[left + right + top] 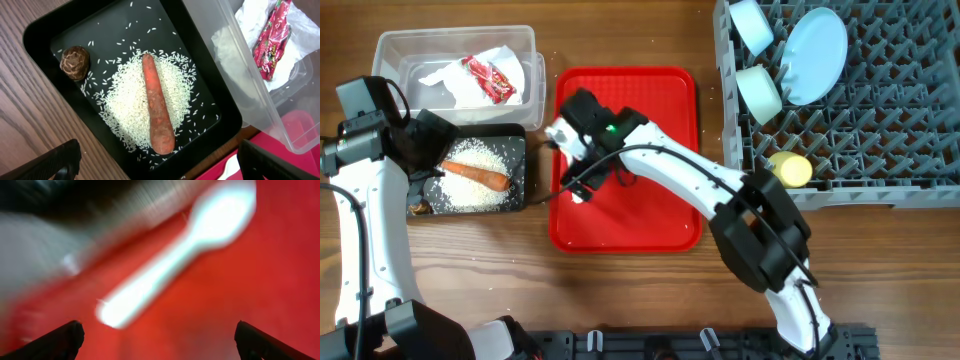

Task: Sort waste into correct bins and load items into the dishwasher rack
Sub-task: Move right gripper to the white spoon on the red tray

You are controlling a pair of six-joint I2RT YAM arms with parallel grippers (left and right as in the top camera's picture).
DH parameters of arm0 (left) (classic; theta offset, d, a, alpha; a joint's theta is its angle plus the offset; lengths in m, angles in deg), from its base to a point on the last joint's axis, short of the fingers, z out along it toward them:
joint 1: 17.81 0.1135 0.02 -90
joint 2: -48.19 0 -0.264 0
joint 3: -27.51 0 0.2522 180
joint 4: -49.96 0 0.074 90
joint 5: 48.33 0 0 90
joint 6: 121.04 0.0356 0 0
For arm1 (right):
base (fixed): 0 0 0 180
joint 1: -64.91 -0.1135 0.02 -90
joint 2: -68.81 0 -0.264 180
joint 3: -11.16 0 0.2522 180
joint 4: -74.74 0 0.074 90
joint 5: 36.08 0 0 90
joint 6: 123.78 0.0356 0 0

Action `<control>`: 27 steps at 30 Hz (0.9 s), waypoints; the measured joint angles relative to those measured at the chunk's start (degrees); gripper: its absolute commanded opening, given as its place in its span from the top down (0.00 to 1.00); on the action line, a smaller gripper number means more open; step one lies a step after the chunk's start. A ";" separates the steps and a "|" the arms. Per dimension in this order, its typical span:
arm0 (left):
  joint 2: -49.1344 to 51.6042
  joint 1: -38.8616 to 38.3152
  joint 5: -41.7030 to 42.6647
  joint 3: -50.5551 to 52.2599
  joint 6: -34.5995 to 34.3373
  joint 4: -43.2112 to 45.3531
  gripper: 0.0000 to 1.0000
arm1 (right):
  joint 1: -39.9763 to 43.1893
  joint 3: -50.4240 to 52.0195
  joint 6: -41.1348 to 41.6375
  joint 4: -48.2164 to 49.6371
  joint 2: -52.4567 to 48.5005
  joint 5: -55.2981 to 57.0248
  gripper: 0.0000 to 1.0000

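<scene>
The white plastic spoon (175,255) lies on the flat red tray (650,215) near its left edge, blurred in the right wrist view. It also shows in the overhead view (560,135) and the left wrist view (227,167). My right gripper (160,345) is open and empty just above it, also seen from overhead (572,118). My left gripper (160,170) is open and empty over the black tray (40,37); it appears in the overhead view (428,150). That tray holds rice (130,100), a carrot (157,110) and a brown lump (75,62).
The clear tub (390,50) holds the red wrapper (488,78) and white napkin (445,75). The grey rack (880,130) on the right holds a white bowl (752,25), pale-blue plate (815,55), teal bowl (760,92) and yellow cup (790,168).
</scene>
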 measured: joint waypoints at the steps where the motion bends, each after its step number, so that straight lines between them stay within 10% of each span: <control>1: 0.00 0.00 0.00 0.00 0.00 -0.02 0.00 | -0.20 -1.01 4.61 2.05 1.29 -2.36 0.00; 10: 0.00 0.00 -0.17 0.00 0.00 -1.46 0.00 | -0.24 0.59 27.56 10.19 -2.03 -10.82 0.01; 27: 0.00 0.00 -0.17 0.00 0.00 -1.66 0.00 | 1.44 1.14 41.13 13.20 -6.38 -13.75 0.00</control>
